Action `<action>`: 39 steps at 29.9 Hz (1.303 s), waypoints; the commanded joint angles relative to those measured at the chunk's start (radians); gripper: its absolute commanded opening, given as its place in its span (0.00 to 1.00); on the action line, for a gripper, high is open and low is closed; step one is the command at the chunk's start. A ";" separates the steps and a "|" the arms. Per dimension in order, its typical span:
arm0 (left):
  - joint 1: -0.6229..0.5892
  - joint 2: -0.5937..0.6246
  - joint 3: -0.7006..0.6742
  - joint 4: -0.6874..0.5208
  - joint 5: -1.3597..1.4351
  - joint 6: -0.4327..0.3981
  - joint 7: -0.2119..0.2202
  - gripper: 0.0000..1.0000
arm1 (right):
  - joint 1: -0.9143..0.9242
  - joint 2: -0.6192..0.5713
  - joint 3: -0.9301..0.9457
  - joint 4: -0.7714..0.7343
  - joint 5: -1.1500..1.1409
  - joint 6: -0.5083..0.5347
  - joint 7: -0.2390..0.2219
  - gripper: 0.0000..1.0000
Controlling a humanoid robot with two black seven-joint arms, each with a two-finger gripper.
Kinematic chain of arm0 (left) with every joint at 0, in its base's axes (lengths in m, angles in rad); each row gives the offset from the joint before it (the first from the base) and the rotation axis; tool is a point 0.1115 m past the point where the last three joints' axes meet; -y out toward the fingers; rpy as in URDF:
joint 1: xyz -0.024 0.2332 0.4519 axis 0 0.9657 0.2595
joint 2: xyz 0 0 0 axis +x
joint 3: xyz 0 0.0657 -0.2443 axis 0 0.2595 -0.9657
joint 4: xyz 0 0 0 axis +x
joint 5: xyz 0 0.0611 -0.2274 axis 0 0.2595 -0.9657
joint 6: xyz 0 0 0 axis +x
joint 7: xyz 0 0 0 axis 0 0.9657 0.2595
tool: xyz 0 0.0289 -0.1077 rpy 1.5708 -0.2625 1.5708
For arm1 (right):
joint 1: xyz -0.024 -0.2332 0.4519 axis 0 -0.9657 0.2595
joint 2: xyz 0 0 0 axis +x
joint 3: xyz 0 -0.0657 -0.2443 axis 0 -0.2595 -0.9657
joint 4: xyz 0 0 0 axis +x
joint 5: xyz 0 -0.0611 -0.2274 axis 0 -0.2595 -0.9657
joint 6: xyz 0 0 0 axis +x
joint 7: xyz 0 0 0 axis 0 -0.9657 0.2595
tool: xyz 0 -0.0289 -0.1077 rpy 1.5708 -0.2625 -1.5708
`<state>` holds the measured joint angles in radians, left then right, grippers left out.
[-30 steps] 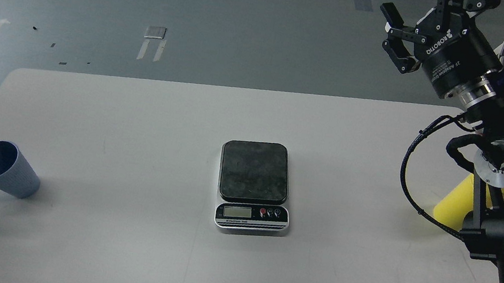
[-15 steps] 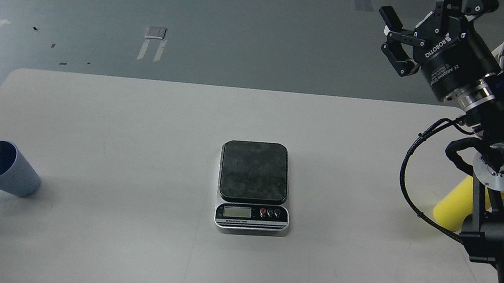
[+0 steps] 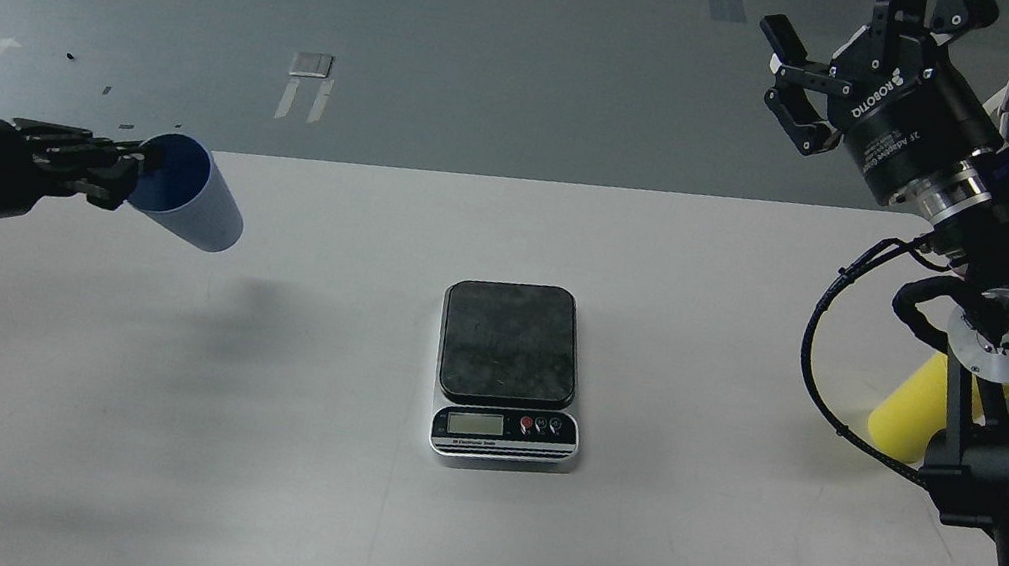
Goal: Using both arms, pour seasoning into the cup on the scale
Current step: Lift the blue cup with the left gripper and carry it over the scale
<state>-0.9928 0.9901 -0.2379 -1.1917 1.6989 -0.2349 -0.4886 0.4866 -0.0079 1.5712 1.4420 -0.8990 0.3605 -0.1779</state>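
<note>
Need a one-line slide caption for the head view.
Left hand carries the tilted cup above the table; scale bare, right hand open.

Cup (image 3: pixel 191 203) left of scale (image 3: pixel 508 370)

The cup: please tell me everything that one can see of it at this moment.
The cup is small, blue-grey, tapered and without handle, and looks like plastic with a faintly ribbed outside. It is lifted above the table and casts a shadow there. It is tilted: the open mouth faces left toward the left hand, whose fingers grip the rim, and the narrow base points right and down. What shows of the inside looks empty. It is left of the scale, apart from it.
</note>
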 commanded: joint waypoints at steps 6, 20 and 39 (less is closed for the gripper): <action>-0.090 -0.238 0.000 -0.103 0.119 -0.161 0.000 0.00 | -0.025 -0.001 0.000 0.020 0.000 0.000 0.003 0.99; -0.130 -0.475 0.034 0.034 0.125 -0.165 0.000 0.00 | -0.028 0.002 0.003 0.029 0.000 0.000 0.005 0.99; -0.173 -0.585 0.126 0.207 0.179 -0.162 0.000 0.00 | -0.034 0.000 0.001 0.032 0.000 0.000 0.008 0.99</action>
<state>-1.1573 0.4159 -0.1120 -0.9932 1.8771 -0.3969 -0.4886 0.4529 -0.0077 1.5722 1.4742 -0.8990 0.3605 -0.1702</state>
